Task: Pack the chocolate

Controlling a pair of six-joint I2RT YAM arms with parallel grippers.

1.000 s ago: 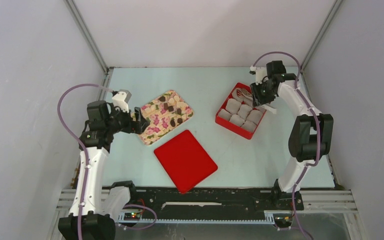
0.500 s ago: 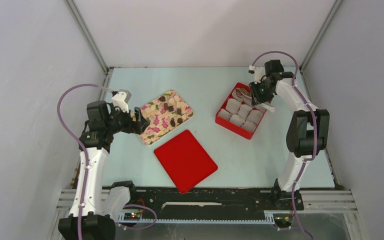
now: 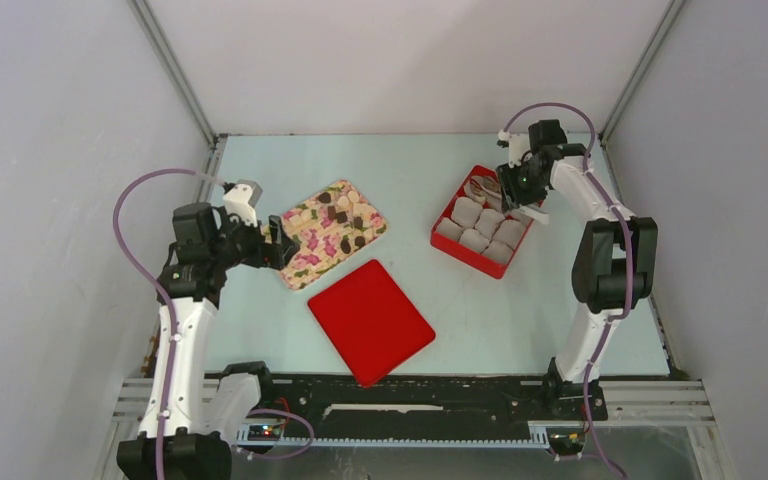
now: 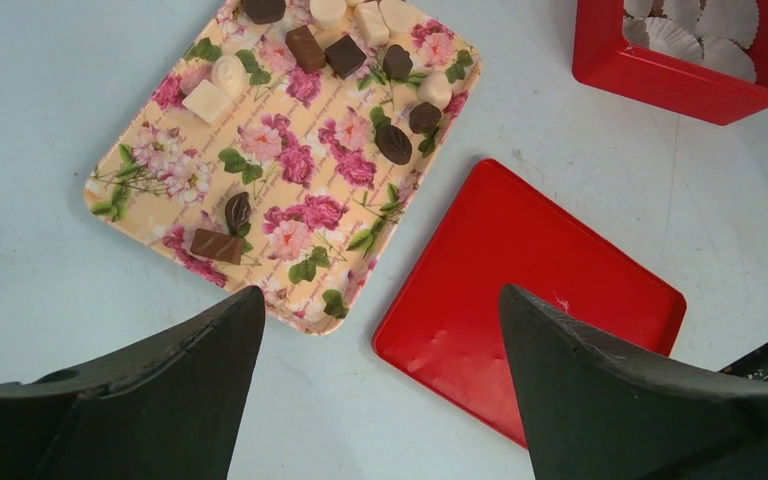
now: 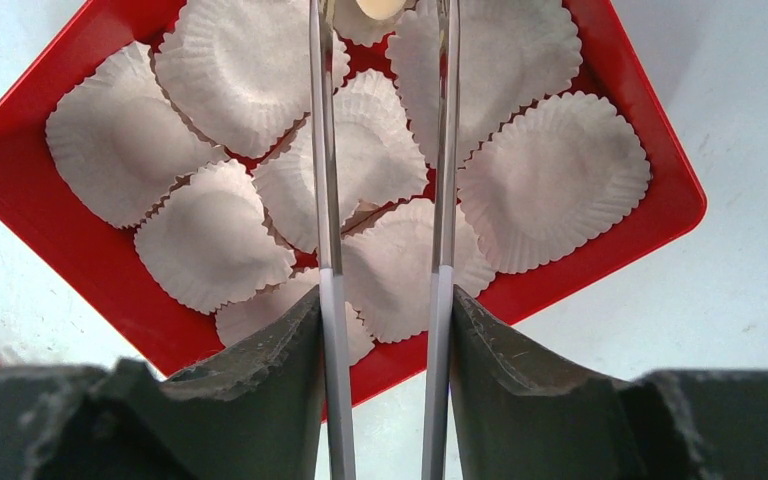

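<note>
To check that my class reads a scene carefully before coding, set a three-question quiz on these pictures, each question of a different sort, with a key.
1. True or false: the red lid covers the red box.
2. What lines the red box? A white paper cups; B foil sheets; C nothing.
3. Fill in: the left gripper has its jaws ____.
Key: 1 false, the lid lies flat on the table, apart from the box; 2 A; 3 open.
</note>
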